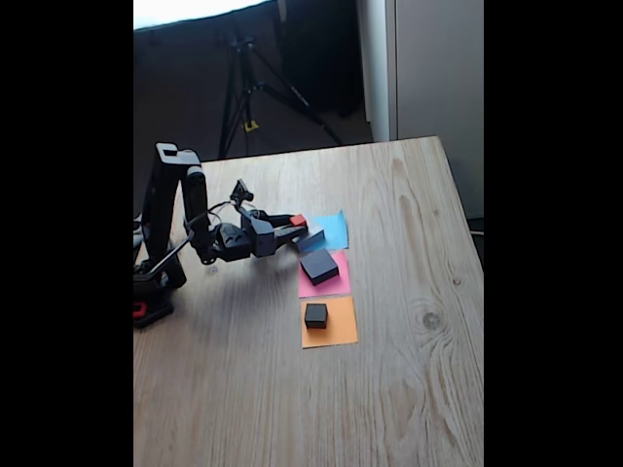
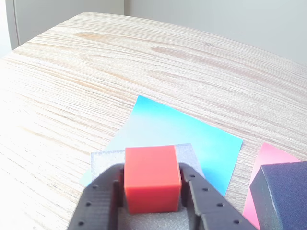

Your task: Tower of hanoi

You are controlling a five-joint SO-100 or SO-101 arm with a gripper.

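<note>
Red cube point(image 2: 151, 178) sits pinched in the low, outstretched gripper point(image 2: 152, 191).

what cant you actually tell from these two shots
- Wrist view: the grey block is mostly covered by the red cube and gripper.
- Wrist view: the medium black block is cut by the right edge.
- Fixed view: too small to tell whether the red cube is lifted or resting.

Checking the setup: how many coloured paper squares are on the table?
3: a blue square under the grey block, a pink square under a black block, an orange square under a small black cube.
</note>
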